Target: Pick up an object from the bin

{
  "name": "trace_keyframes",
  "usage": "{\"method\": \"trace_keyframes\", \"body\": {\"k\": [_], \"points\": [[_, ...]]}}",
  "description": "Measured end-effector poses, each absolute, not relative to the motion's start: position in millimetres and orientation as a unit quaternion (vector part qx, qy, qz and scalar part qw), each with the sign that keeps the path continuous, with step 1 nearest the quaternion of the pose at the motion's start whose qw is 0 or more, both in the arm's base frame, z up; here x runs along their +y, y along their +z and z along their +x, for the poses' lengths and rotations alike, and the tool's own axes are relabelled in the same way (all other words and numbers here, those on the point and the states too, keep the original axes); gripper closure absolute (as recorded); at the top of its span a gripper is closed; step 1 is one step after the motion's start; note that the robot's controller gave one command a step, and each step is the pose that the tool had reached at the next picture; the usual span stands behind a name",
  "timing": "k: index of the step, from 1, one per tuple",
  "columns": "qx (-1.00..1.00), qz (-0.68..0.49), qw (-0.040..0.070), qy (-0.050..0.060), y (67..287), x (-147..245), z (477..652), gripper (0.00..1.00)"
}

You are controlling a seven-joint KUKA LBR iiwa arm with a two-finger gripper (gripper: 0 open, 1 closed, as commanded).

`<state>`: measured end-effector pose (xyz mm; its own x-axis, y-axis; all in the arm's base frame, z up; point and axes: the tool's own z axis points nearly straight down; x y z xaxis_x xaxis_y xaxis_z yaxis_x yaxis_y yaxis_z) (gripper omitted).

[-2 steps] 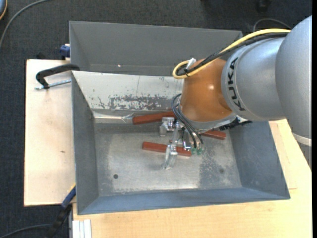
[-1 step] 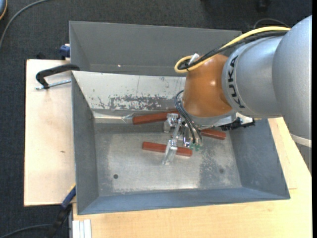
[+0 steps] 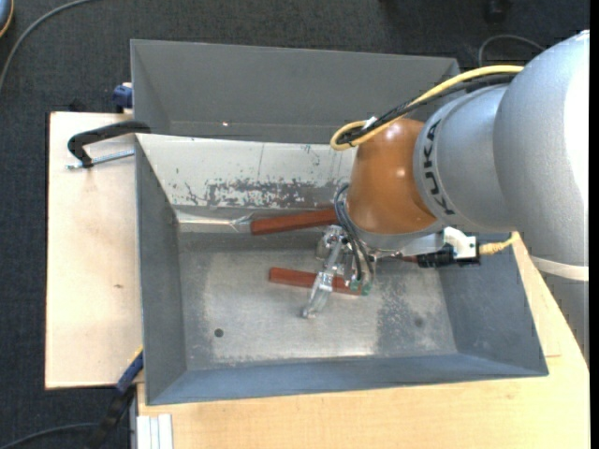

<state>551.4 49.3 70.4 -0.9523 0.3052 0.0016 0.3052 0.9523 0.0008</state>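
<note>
Red-brown flat bar — slim, straight — metal gripper over its right end.

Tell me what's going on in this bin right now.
A KUKA arm reaches in from the right, and its gripper is low over the floor of the grey bin. It sits at the right-hand end of a flat reddish-brown bar lying near the middle of the bin. The bar looks to be resting on the floor, and I cannot tell whether it is gripped. A second reddish-brown piece lies along the foot of the back wall.
</note>
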Motion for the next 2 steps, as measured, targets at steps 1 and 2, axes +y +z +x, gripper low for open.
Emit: {"method": "trace_keyframes", "body": {"k": [1,2], "points": [[-0.988,-0.154,0.000,-0.001,71.1,50.1,552.0,0.00],[-0.988,-0.154,0.000,-0.001,71.0,50.1,551.9,1.00]]}}
